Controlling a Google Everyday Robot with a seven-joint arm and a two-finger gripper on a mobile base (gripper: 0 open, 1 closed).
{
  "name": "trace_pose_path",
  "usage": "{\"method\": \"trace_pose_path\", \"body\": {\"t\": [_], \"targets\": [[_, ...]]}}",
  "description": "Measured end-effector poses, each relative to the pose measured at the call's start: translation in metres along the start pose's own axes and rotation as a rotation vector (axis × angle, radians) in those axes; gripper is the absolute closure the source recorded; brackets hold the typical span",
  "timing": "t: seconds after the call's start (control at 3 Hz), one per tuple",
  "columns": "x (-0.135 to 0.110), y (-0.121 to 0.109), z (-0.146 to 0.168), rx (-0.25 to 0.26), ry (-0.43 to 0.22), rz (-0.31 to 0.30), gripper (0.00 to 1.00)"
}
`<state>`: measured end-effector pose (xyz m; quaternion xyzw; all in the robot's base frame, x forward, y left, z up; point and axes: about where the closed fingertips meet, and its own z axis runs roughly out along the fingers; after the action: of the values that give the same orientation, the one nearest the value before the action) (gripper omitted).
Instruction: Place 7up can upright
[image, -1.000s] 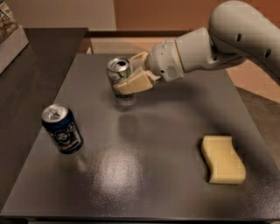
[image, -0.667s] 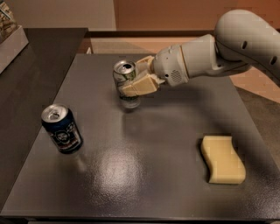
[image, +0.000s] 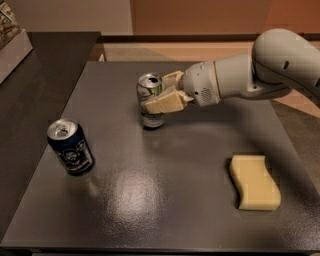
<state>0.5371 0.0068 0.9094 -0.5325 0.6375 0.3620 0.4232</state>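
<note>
Gripper (image: 159, 93) was over the far middle of the worktop (image: 165, 205), reaching in from the right on the end of the pale arm (image: 240, 75). The jaws pinched the 7up can (image: 149, 86) across its upper body, one finger on the far side and one across the near side. The grip sat high, probably so the base stayed free to meet the surface flat. The can stood upright, open end up, with its base at the worktop or a hair above it; could not tell whether its weight was fully down. Judged the placing all but done, with release and withdrawal left. A blue can (image: 71, 147) stood upright near the left edge, well apart from the gripper and clear of its path. A yellow sponge (image: 254, 182) lay flat toward the near right, also well apart and below the line of the arm. Nothing stood close around the 7up can. Main risk, as judged: a finger dragging the can over as the jaws spread, since a light can tips easily.
</note>
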Motion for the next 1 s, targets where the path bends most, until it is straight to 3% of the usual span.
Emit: {"method": "trace_pose_path", "body": {"t": [0.33, 1.0], "targets": [[0.0059, -0.0030, 0.0006, 0.003, -0.024, 0.015, 0.59], [0.0156, -0.0054, 0.0045, -0.024, -0.009, 0.012, 0.13]]}}
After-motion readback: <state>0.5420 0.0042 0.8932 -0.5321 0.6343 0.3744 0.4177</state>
